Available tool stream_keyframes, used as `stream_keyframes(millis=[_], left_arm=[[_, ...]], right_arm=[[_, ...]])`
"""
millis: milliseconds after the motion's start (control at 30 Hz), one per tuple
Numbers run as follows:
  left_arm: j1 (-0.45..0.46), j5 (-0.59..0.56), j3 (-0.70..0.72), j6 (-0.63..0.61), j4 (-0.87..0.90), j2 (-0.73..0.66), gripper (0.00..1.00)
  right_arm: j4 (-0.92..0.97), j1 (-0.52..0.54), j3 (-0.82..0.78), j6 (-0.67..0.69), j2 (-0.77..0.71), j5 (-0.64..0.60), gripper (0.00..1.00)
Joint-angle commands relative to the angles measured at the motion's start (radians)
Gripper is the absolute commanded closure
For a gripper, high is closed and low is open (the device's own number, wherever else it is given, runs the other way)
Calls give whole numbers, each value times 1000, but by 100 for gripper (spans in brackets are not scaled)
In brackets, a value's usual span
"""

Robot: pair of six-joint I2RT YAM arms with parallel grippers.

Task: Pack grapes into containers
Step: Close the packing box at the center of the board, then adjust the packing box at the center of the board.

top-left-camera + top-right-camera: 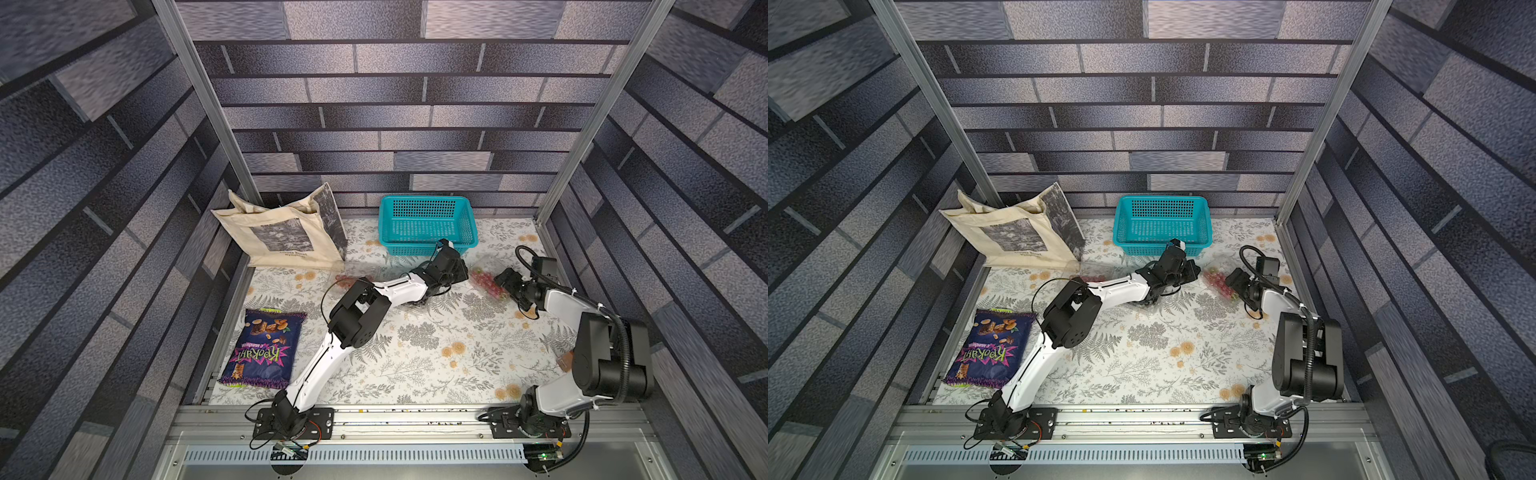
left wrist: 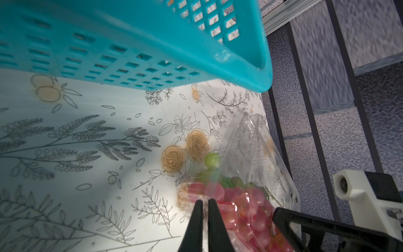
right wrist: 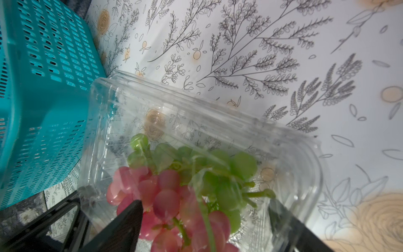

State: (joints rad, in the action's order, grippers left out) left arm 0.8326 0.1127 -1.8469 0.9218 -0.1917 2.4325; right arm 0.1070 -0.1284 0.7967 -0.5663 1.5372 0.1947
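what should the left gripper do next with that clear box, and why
Probably lower the left gripper, which seems to pinch the container by its raised lid edge, to fold it shut: pink and green grapes already lie inside, and the right gripper stands open over it, carrying nothing.

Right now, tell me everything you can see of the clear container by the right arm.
The clear clamshell container is thin, see-through, ribbed plastic with rounded corners. It lies on the floral table close to the teal basket. Its lid looks lifted partway, not snapped shut. Inside lie red-pink and green grapes. The left tool is pinched shut on an edge of the plastic. The right tool straddles the box, jaws wide open.
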Motion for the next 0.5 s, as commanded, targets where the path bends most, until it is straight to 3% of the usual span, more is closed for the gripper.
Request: stream_keyframes(millis=[0, 300, 400, 433, 467], left_arm=[[23, 2, 26, -20, 31, -9, 85], [-17, -37, 50, -133, 69, -127, 51], [-23, -46, 59, -176, 88, -180, 29], [-24, -49, 56, -191, 99, -193, 10], [-24, -48, 52, -198, 108, -204, 0]], right_arm=[[75, 13, 1, 25, 22, -21, 9], [122, 13, 26, 24, -54, -18, 5], [153, 13, 38, 32, -87, -34, 3], [163, 13, 41, 33, -98, -37, 2], [172, 13, 43, 32, -110, -40, 2]])
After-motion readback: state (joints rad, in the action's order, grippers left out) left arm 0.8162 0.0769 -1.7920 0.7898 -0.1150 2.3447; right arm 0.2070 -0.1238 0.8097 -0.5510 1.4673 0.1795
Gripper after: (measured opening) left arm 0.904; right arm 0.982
